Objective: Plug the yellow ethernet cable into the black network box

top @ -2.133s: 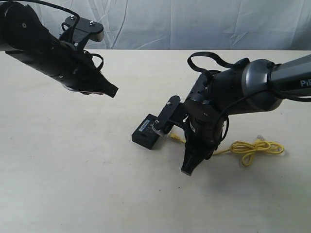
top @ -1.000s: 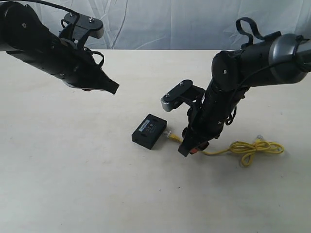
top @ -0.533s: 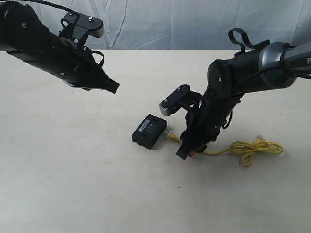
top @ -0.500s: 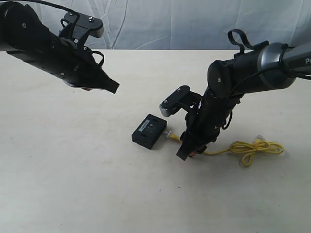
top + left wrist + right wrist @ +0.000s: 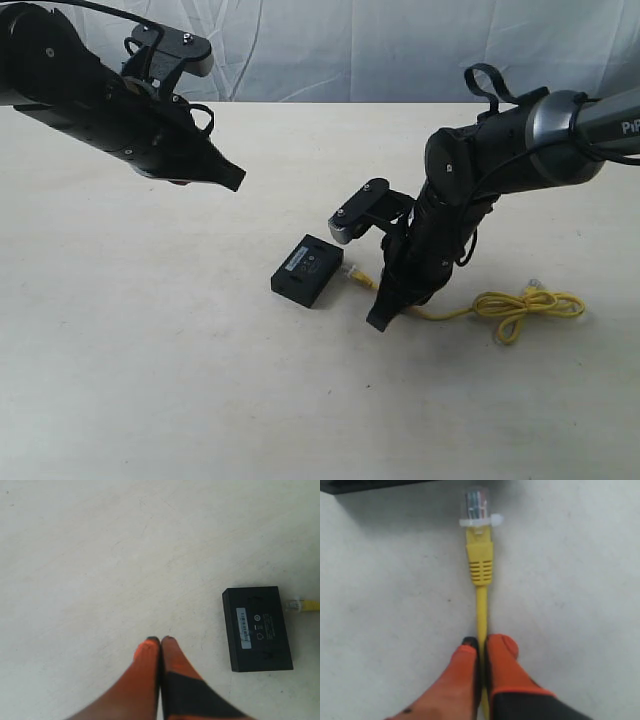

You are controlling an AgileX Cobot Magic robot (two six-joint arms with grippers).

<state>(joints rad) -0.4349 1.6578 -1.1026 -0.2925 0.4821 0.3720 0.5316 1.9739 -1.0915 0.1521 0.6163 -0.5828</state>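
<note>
The black network box [image 5: 307,270] lies flat on the pale table, its white label strip up [image 5: 258,628]. The yellow ethernet cable [image 5: 520,308] trails in loose loops to the right. Its clear plug [image 5: 477,505] with yellow boot lies on the table a short way from the box's edge [image 5: 370,484]. My right gripper [image 5: 482,642] is shut on the cable just behind the boot, fingertips low at the table [image 5: 383,318]. My left gripper [image 5: 160,641] hangs above the table at the left, shut and empty [image 5: 232,182].
A white cloth backdrop [image 5: 400,45] runs along the table's far edge. The cable's other clear plug [image 5: 535,285] rests by the loops at the right.
The right gripper came down onto the cable and its fingers closed on it behind the plug. The left arm and the box have not moved.
</note>
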